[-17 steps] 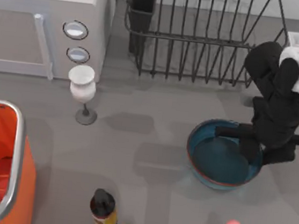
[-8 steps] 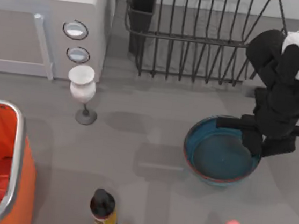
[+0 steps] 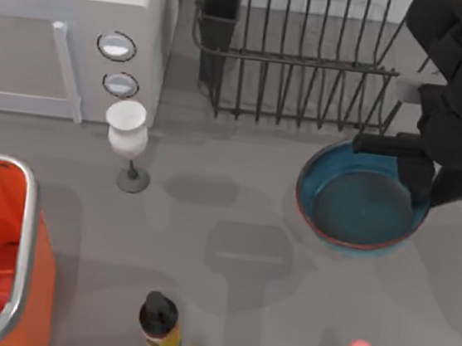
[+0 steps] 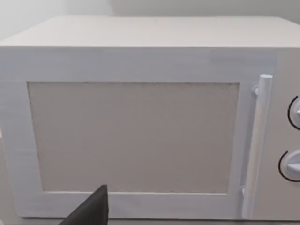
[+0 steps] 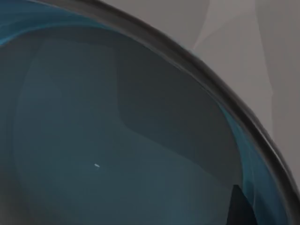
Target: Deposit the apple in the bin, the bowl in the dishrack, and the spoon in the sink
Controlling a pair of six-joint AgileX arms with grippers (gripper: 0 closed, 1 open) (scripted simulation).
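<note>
Over on the left side of the tabletop (image 3: 231, 248) sits the orange bin (image 3: 2, 280) with its shiny silver rim, and my left arm is parked there, a dark shape at the very edge. I cannot tell if my left fingers are open or closed. Behind the bin is a white box (image 3: 64, 29) with two round knobs, and my left wrist view looks right at its door (image 4: 133, 136) and handle. A white goblet (image 3: 126, 140) stands just in front of the knobs. Near the front edge are some bottles (image 3: 159, 325), two of them with pink caps. At the back, in the middle, is the dark wire dishrack (image 3: 302, 64) with a black cup at its corner. To the right, just in front of the rack, is the teal bowl (image 3: 361, 206). My right fingers (image 3: 430, 183) pinch the bowl's right rim tight, one inside and one outside. My right wrist view looks down into the blue bowl (image 5: 117, 140).
</note>
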